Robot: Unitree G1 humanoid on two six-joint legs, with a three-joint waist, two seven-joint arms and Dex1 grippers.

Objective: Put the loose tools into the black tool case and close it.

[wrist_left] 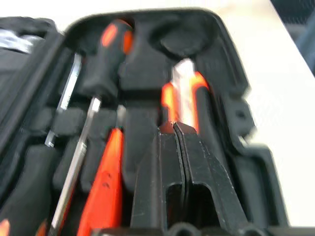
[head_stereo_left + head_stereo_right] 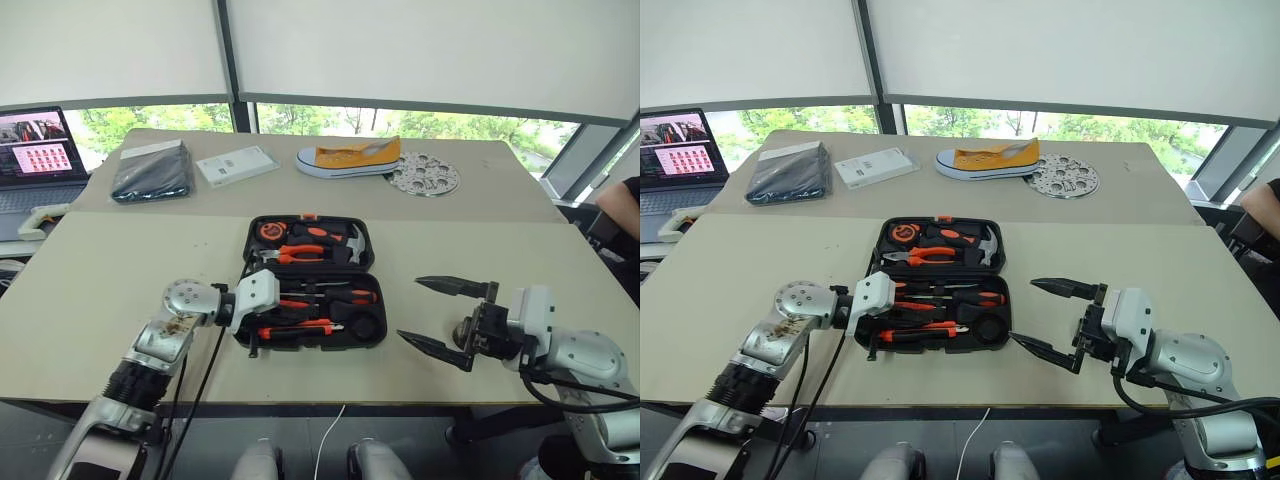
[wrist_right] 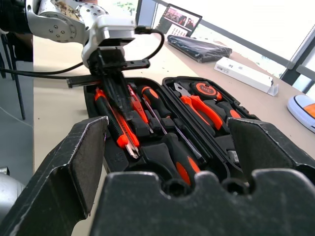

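Note:
The black tool case (image 2: 383, 335) lies open in the middle of the table, with tools in both halves. In its near half sit a black-and-orange screwdriver (image 2: 340, 297), a slim orange tester screwdriver (image 1: 106, 182), the orange-and-black utility knife (image 1: 184, 93) and an empty round recess (image 2: 365, 325). My left gripper (image 1: 173, 130) is shut, its fingertips pressed together just over the knife, with nothing between them. My right gripper (image 2: 410, 310) hangs open to the right of the case, level with its near half, and holds nothing.
Orange-handled pliers (image 2: 300, 255), a tape measure (image 2: 270, 231) and a hammer (image 2: 350, 240) fill the far half. Behind the case lie a black pouch (image 2: 150, 170), a white box (image 2: 237, 165), a yellow shoe (image 2: 350, 157) and a perforated metal disc (image 2: 425, 175). A laptop (image 2: 35, 150) stands far left.

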